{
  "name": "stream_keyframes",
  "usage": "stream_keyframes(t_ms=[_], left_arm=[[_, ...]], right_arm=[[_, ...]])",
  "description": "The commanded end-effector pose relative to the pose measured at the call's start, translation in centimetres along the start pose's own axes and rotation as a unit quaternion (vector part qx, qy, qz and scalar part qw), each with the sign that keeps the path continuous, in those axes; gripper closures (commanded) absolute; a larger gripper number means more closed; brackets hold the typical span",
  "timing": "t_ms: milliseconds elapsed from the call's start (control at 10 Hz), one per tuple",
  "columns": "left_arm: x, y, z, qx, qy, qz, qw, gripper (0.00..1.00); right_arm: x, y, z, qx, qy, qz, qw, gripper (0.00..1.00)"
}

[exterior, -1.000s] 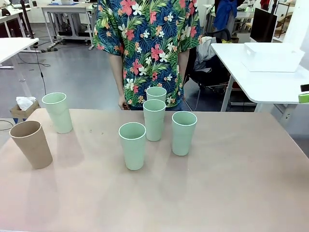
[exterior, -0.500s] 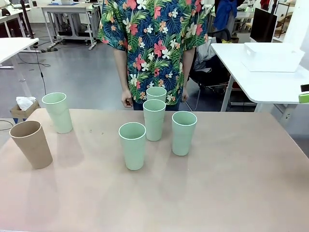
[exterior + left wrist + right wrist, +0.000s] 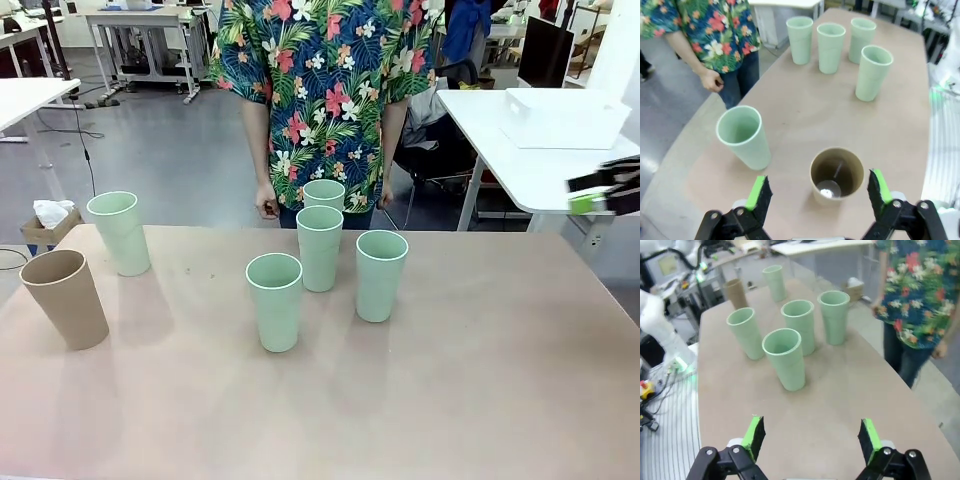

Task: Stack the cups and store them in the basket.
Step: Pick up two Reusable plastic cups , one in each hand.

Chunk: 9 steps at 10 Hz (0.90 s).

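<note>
My left tool (image 3: 818, 189) hangs released, facing the brown cup (image 3: 836, 170); my right tool (image 3: 812, 435) is released too. Five green cups (image 3: 274, 300) stand upright on the tabletop (image 3: 480, 380).

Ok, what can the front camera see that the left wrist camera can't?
Front view: the large white plastic basket on the side table at far right, and the right gripper at the picture's right edge. Left wrist view: the open left gripper, looking down into the tan brown cup. Both: that brown cup, the five pale mint green cups, the beige table and the person in the flowery shirt.
</note>
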<state>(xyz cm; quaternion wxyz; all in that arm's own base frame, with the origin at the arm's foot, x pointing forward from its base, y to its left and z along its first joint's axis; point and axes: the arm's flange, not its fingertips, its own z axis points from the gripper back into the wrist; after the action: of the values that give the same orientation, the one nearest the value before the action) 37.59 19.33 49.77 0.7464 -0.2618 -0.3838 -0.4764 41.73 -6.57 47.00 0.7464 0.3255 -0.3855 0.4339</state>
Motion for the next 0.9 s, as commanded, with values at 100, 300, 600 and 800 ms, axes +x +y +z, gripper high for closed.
stream_keyframes(t_ms=[100,300,600,800], left_arm=[[-5.6,1.6,1.2,-0.022,-0.068,-0.042,0.997,0.0],[-10.4,2.4,1.1,-0.023,-0.116,-0.068,0.991,0.0],[-16.8,2.8,-0.8,-0.04,-0.169,-0.11,0.979,0.0],[-18.6,3.9,-2.7,-0.088,-0.198,-0.111,0.97,0.0]], right_arm=[[-1.8,-4.4,-5.0,0.112,-0.044,0.03,0.992,0.0],[-3.9,-5.0,-8.4,0.142,-0.079,0.033,0.986,0.0],[-7.4,-4.6,-13.6,0.171,-0.111,0.032,0.978,0.0],[-9.7,-3.6,-16.6,0.175,-0.118,0.048,0.976,0.0]])
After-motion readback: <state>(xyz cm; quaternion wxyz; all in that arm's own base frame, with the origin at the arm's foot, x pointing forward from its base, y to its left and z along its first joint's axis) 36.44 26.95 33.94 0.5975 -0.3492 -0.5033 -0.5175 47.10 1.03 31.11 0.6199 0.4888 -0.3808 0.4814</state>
